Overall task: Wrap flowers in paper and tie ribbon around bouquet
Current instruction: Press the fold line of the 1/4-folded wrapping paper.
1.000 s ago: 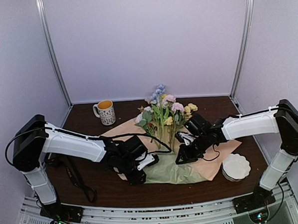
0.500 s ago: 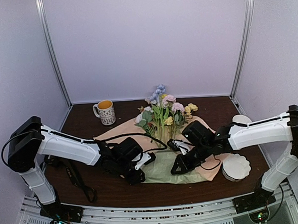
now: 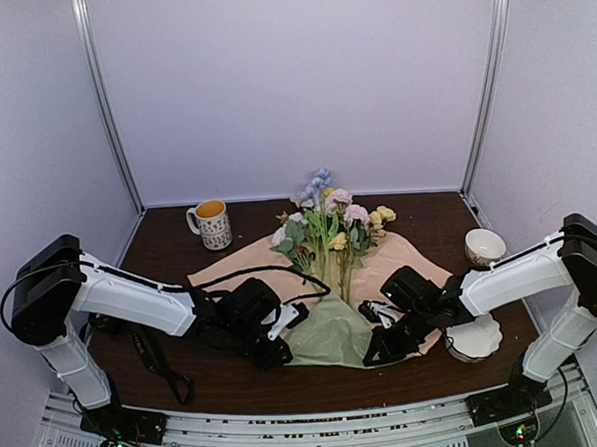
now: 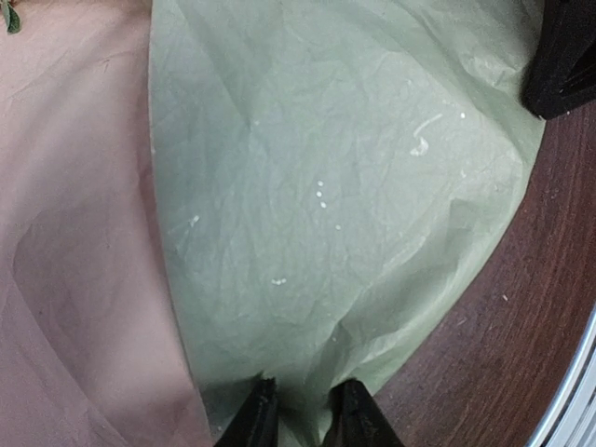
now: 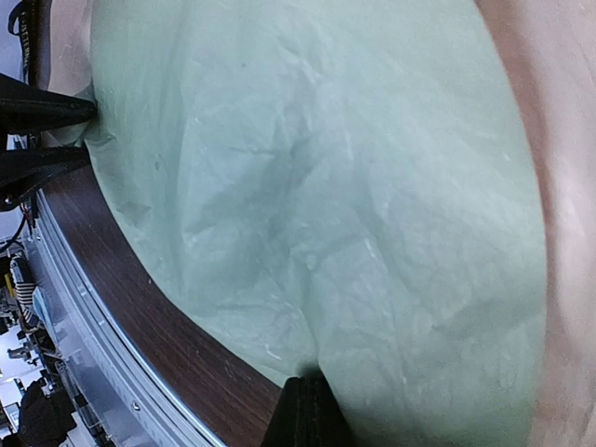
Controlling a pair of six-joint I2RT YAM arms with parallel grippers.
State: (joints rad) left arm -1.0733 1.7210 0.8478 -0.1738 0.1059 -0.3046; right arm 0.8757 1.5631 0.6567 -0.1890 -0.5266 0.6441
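From the overhead camera I saw the flowers [image 3: 329, 225] lying on the paper [image 3: 243, 263] in the middle of the table [image 3: 169, 240]. The blooms pointed toward the back wall and the stems ran toward the arms. The sheet lay peach side up, but its near part was turned over, green side up, where the stems ended.

The left gripper [image 3: 277, 353] sat low at the left near corner of that green flap. On its wrist camera the left gripper [image 4: 305, 421] had its fingers a little apart, with the edge of the paper [image 4: 326, 186] in the gap. I could not tell whether they pinched it.

The right gripper [image 3: 372, 357] was at the right near edge of the flap. On its own camera the right gripper [image 5: 307, 410] had its fingers closed together right at the edge of the paper [image 5: 326, 186], above the dark table [image 5: 140, 307]. I could not tell whether paper was caught between them.

A mug [image 3: 212, 225] stood at the back left, a small bowl [image 3: 484, 245] at the right, and a white scalloped dish [image 3: 475, 336] near the right arm.
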